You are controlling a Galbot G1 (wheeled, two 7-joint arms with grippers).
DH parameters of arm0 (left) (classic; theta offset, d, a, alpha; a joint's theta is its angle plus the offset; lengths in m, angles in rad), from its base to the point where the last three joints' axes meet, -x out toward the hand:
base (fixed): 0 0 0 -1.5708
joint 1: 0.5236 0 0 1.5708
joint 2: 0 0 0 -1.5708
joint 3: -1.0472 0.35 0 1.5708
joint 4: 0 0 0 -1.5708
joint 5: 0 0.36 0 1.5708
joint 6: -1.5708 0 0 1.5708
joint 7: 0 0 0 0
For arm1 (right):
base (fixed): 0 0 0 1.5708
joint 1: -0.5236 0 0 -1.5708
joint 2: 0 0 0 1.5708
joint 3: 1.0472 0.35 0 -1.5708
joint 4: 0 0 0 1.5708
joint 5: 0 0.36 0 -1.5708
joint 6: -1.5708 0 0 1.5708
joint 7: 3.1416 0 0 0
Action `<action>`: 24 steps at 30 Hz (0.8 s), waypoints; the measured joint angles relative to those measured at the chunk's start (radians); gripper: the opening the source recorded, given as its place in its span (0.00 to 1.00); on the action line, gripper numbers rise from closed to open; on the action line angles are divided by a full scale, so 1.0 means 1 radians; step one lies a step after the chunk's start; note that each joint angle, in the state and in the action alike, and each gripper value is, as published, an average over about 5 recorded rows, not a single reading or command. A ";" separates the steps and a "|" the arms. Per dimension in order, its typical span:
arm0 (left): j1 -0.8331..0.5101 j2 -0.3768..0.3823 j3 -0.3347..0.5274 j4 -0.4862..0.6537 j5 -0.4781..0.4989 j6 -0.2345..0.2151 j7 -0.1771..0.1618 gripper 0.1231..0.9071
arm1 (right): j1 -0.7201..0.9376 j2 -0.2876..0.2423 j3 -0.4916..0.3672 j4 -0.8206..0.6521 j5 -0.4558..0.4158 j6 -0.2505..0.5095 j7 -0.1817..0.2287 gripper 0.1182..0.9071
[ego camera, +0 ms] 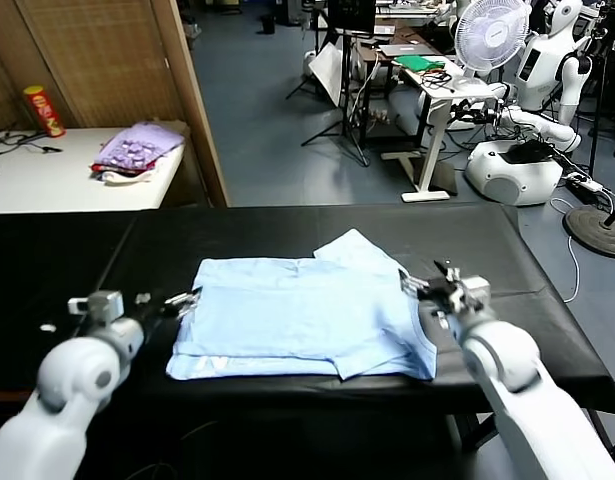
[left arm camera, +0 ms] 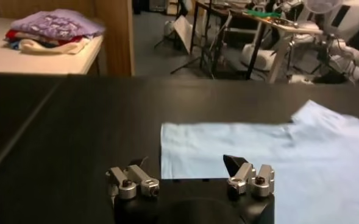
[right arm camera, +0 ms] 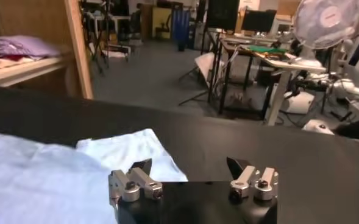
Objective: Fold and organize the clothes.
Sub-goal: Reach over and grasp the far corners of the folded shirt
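A: Where is the T-shirt [ego camera: 297, 315]?
B: Lying partly folded on the black bench [ego camera: 77, 260], 1 sleeve sticking out at the far side.
A: And the 2 claws?
B: Left claw [ego camera: 183, 300] sits released at its left edge; right claw [ego camera: 417, 288] released at its right edge, grasping nothing.

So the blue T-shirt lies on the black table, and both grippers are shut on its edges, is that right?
Not quite. In both wrist views the left gripper and right gripper are open, holding nothing. The T-shirt does lie on the black table.
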 joint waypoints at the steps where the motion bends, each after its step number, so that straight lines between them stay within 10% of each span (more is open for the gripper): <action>1: -0.030 -0.006 0.020 0.027 0.000 0.000 0.000 0.86 | 0.024 0.009 -0.015 -0.032 -0.001 0.000 -0.003 0.86; 24: -0.400 -0.122 0.206 0.485 -0.029 0.038 0.010 0.85 | 0.278 0.201 -0.110 -0.470 -0.009 -0.001 -0.051 0.86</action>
